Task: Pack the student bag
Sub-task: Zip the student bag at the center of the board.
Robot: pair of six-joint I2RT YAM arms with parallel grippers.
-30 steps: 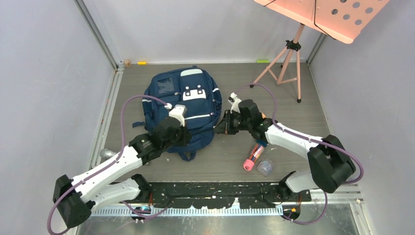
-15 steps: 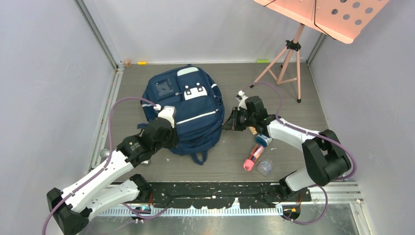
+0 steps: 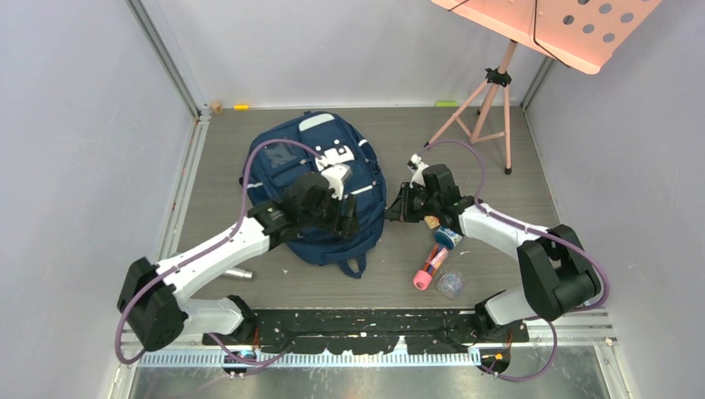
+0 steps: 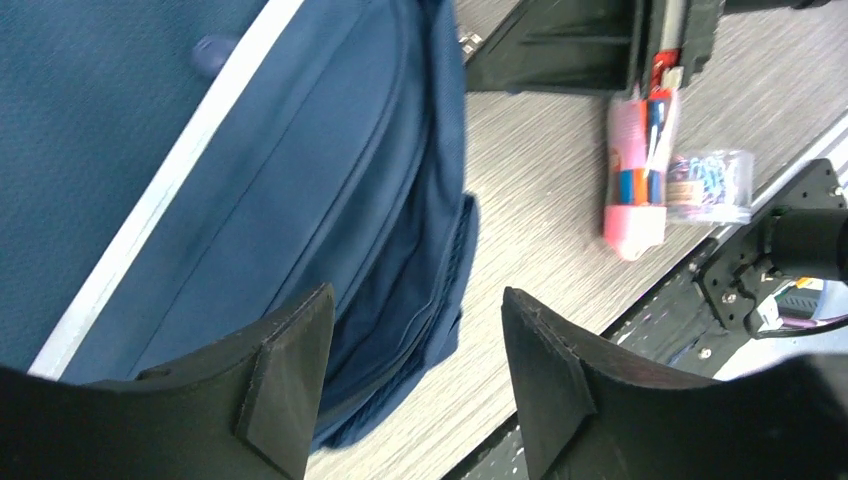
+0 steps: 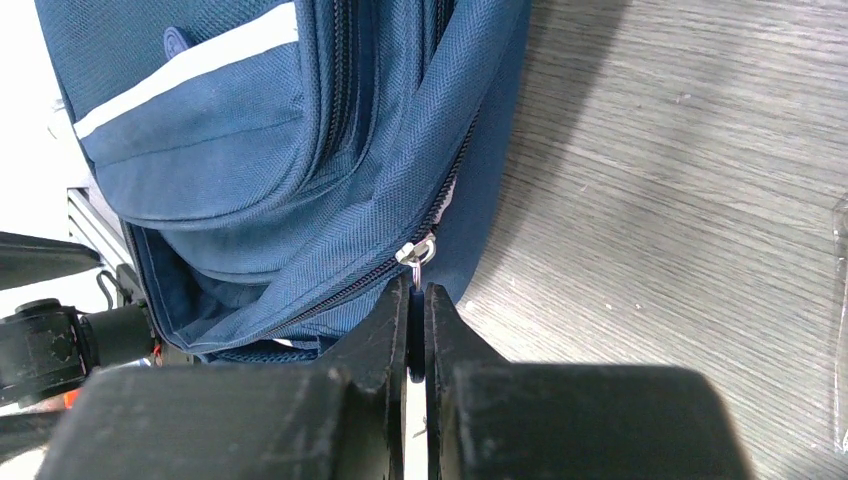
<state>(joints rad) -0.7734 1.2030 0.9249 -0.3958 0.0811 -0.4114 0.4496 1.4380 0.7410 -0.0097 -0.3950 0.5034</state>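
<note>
Standing over the setup, I see the student bag (image 3: 274, 166) lying flat in the middle of the overhead view, front pocket up. The left arm (image 3: 224, 249) is stretched across its lower half and hides much of the front.

Only the left wrist camera shows the left gripper (image 4: 415, 360) plainly. Its two black fingers are spread wide and hold nothing, hanging above the bag's edge and the bare tabletop (image 5: 680, 200) beside it.

From overhead the right gripper (image 5: 415, 295) is just a dark lump against the bag's right side. Its own camera fills in the detail: the fingers are pressed together on the zipper pull (image 5: 420, 252), whose small metal ring runs down between the tips, at the lower centre of that frame.

A pink pencil case (image 3: 428, 268) lies lower right of the bag, with a clear tub (image 3: 450, 284) of coloured paper clips just beside it. A silver cylinder (image 3: 237, 273) lies lower left, partly under the left arm. A pink music stand (image 3: 495, 79) stands in the upper right corner, well apart from the bag.
</note>
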